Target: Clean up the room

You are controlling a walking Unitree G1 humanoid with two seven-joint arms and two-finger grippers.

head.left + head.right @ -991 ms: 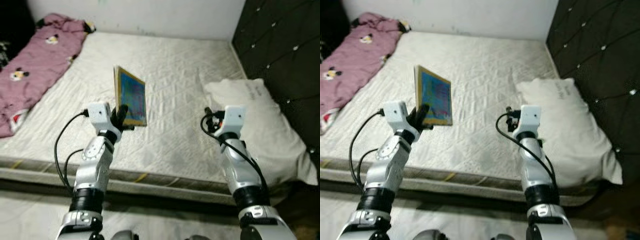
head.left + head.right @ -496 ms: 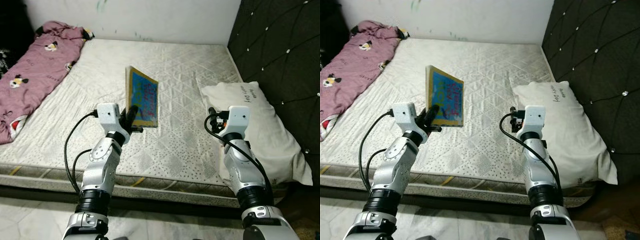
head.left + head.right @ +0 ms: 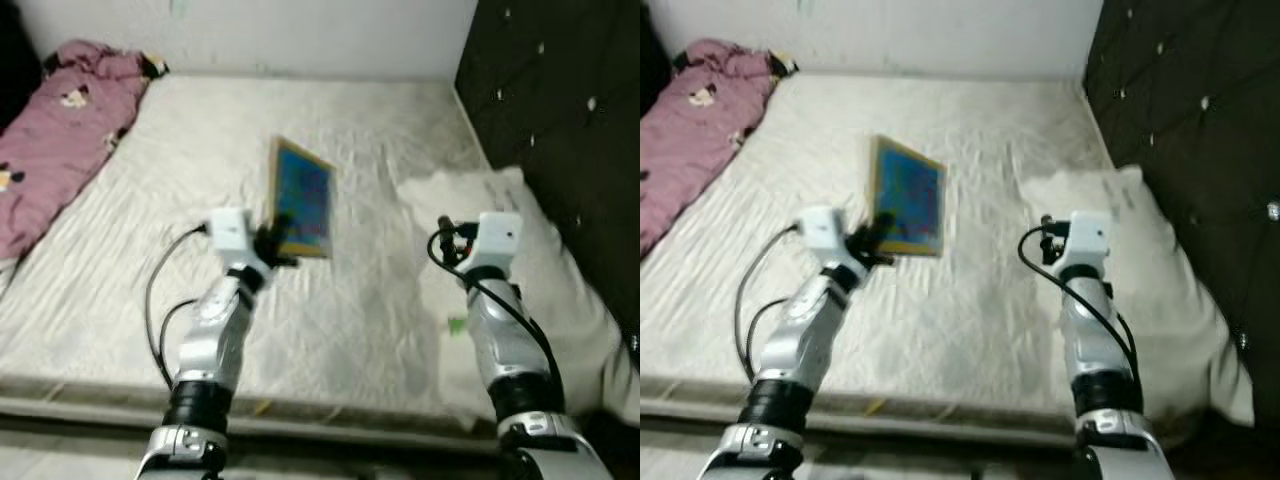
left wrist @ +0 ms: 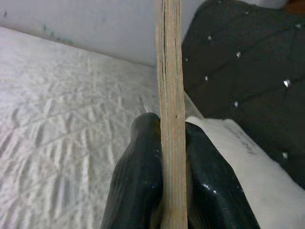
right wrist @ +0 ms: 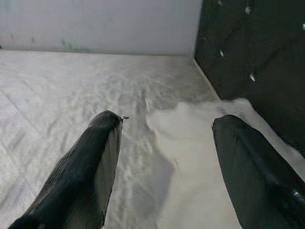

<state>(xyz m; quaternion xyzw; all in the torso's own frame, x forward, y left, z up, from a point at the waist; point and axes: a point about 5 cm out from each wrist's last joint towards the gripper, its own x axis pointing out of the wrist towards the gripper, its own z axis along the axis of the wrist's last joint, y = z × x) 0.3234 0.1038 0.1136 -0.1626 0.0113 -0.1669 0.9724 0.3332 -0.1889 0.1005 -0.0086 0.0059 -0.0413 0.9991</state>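
over bed (image 3: pixel 120 260), left pincer (image 3: pixel 277 232) pinching upright board (image 3: pixel 303 198).

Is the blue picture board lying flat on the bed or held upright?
Upright: the board stands on edge above the mattress, clamped at its lower edge by the left gripper.

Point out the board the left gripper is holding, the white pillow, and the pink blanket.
board (image 3: pixel 304 196), left eye view, on its blue printed face.
white pillow (image 3: pixel 1160 270), right eye view, on its top surface beside the dark headboard.
pink blanket (image 3: pixel 55 140), left eye view, on the middle of its crumpled fabric.
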